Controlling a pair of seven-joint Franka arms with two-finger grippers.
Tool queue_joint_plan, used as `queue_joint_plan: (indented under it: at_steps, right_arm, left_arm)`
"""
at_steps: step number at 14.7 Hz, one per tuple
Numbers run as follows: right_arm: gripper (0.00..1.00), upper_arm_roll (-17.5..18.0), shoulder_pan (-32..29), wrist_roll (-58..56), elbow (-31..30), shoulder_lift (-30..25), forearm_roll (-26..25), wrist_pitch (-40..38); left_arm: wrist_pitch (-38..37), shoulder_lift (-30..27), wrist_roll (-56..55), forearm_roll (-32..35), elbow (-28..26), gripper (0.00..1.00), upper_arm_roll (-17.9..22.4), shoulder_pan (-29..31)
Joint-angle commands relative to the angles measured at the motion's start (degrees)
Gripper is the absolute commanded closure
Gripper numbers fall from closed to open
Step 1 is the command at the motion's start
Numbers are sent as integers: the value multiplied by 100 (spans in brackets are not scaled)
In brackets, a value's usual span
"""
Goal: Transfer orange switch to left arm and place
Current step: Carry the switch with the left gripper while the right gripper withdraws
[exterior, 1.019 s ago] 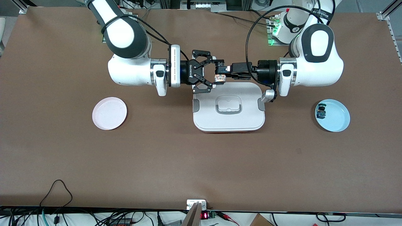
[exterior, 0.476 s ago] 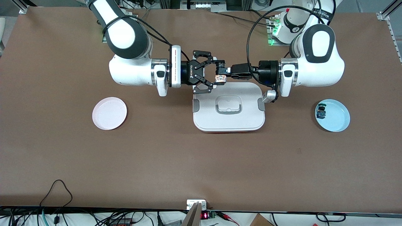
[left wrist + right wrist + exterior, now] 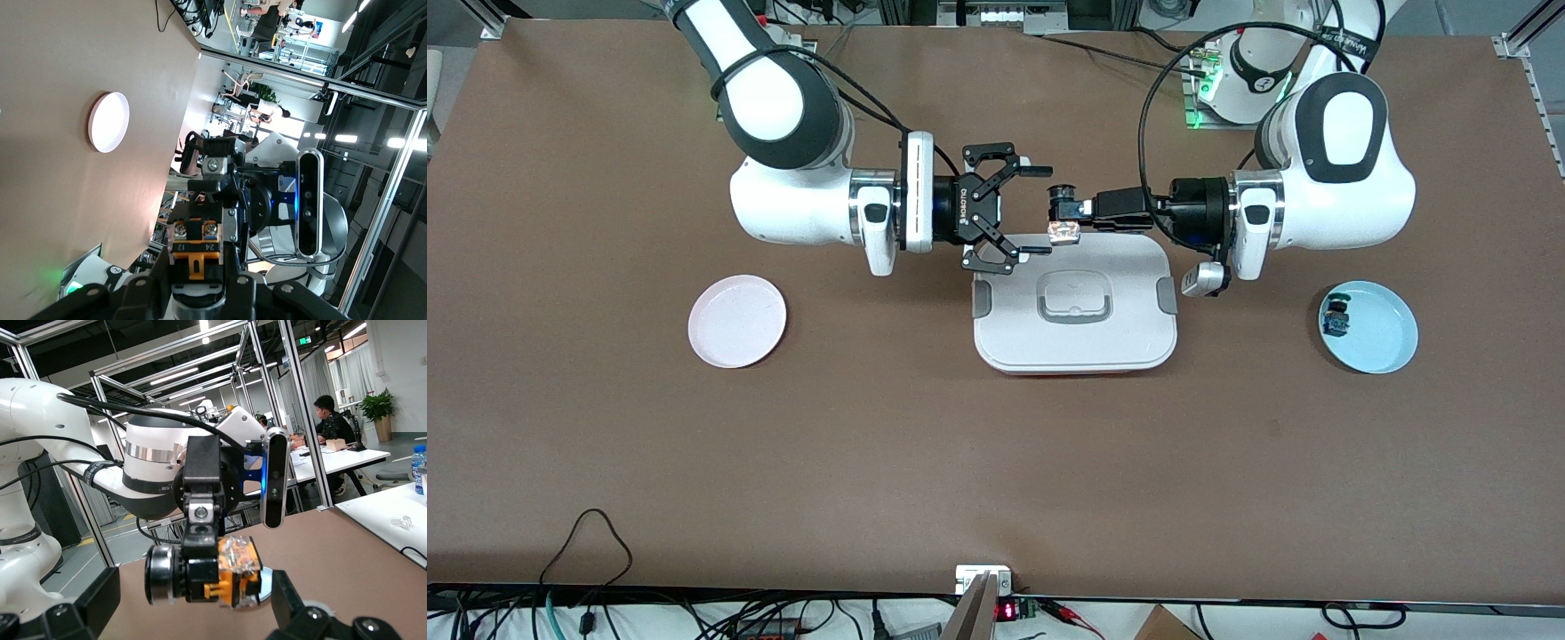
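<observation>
The orange switch (image 3: 1064, 216), a small black cylinder with an orange and clear block, is up in the air over the edge of the white box (image 3: 1076, 342) that lies toward the robots' bases. My left gripper (image 3: 1071, 212) is shut on it. In the left wrist view the switch (image 3: 195, 243) sits clamped in the left gripper (image 3: 197, 270). My right gripper (image 3: 1037, 211) stands open just beside the switch and does not touch it. The right wrist view shows the switch (image 3: 213, 570) in front of the wide-apart right gripper (image 3: 195, 613).
A pink plate (image 3: 737, 321) lies toward the right arm's end of the table. A blue plate (image 3: 1383, 338) toward the left arm's end holds a small dark part (image 3: 1336, 318). The box has grey side clips (image 3: 982, 300) and a recessed handle.
The right gripper let go of the switch, opened wide and drew back a little. The left gripper closed on the switch and pulled it slightly toward its own end.
</observation>
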Motion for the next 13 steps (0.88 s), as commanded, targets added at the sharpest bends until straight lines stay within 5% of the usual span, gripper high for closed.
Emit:
queue_joint_plan:
  at_steps: [1,4,7,13]
  right_arm:
    - [0,-72,-96,-22,-274,-190,132,-83]
    - [0,-89,-403,13,-423,-304,114,-433]
    - [0,-466,-492,22,-581,-348,-8,-1092]
    - [0,-1328,-554,1029,-626,-480,-1140,-2296]
  left_arm:
    - [-74,-163,304,311,-103,81,32,80]
    - [-170,-163,305,1628,151,81,-3,343]
    - [-557,-136,366,2498,310,81,32,448]
    - [-1111,-128,1350,4818,503,81,15,765]
